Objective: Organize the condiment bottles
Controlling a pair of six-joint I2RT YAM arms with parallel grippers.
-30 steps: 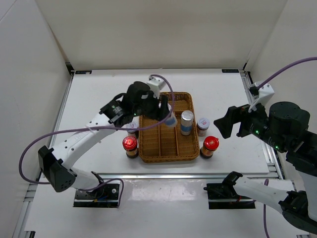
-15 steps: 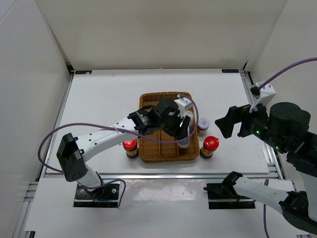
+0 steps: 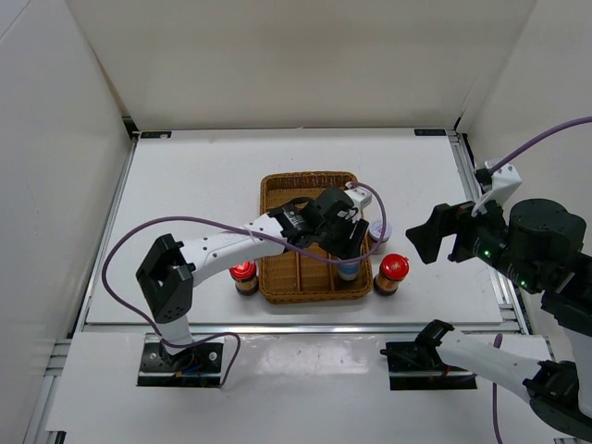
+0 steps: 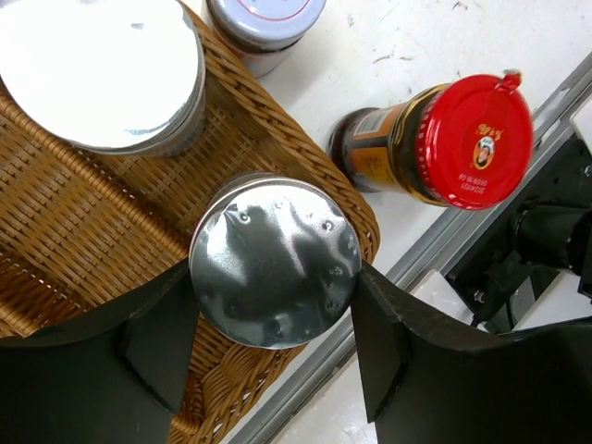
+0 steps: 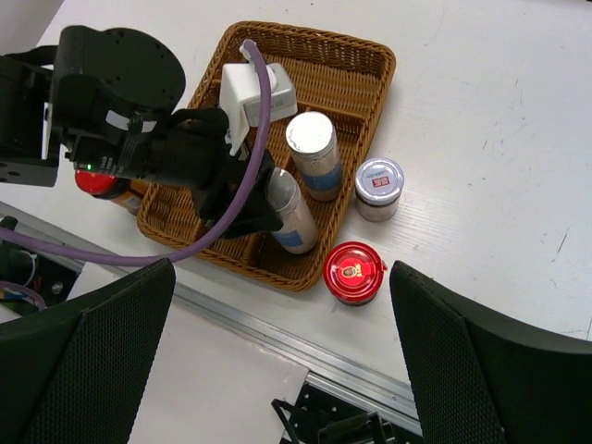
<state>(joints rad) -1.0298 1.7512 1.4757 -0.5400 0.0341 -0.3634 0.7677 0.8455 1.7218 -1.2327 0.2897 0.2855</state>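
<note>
Red-capped bottle [image 5: 353,271] on the table just off the tray's [image 5: 305,32] near right corner. Inside that corner, silver-capped bottle [image 4: 277,250], white-blue label, clamped by the left gripper [image 4: 273,277]. Twin bottle [image 5: 312,153] right behind it in the tray. Short jar [image 5: 379,185] outside the right rim. Right gripper [image 5: 282,266] gaping wide, empty, over the table's right edge.

A brown wicker divided tray [image 3: 305,178] sits on the white table [image 3: 185,203], its dividers running lengthwise.

the white table [image 3: 194,203] bears a wicker tray [image 3: 305,178], with a short jar [image 5: 379,188] and right red-capped bottle [image 3: 393,268] beside it, and the left red-capped bottle [image 3: 243,271] opposite.
</note>
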